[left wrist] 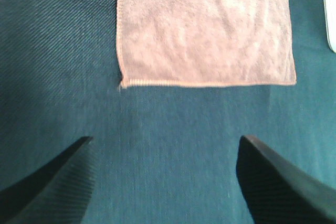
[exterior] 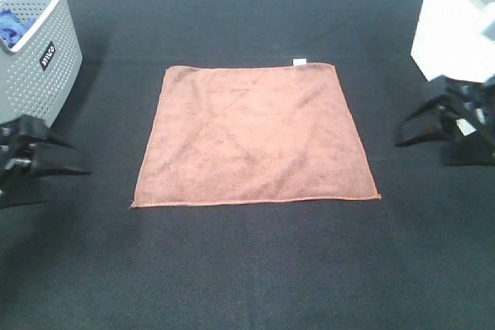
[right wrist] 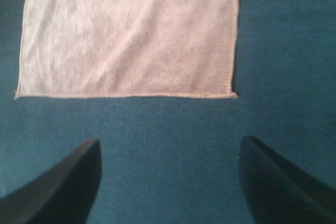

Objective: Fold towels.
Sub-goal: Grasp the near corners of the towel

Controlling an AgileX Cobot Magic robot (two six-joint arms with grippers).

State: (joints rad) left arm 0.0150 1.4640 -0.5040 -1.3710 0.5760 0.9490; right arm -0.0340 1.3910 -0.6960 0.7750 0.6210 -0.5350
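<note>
The counter (exterior: 247, 284) is covered with black woven fabric and fills almost the whole high view. The towel (exterior: 255, 137) lies at the centre of the counter, well apart from every edge. It is a square, reddish-brown cloth, spread flat in a single layer, with a stitched hem along its sides and faint diagonal creases across its surface.

A grey perforated basket (exterior: 46, 59) stands at the far left corner of the counter. A white box (exterior: 456, 21) stands at the far right corner.

The left gripper (exterior: 81, 158) sits near the left edge with its jaws spread wide and nothing between them. The right gripper (exterior: 399, 133) sits near the right edge, likewise wide open and holding nothing. Neither touches the towel.

A blue cloth (exterior: 9, 27) lies inside the basket. A small white tag (exterior: 298, 60) projects from the towel's far hem, near its far right corner.
</note>
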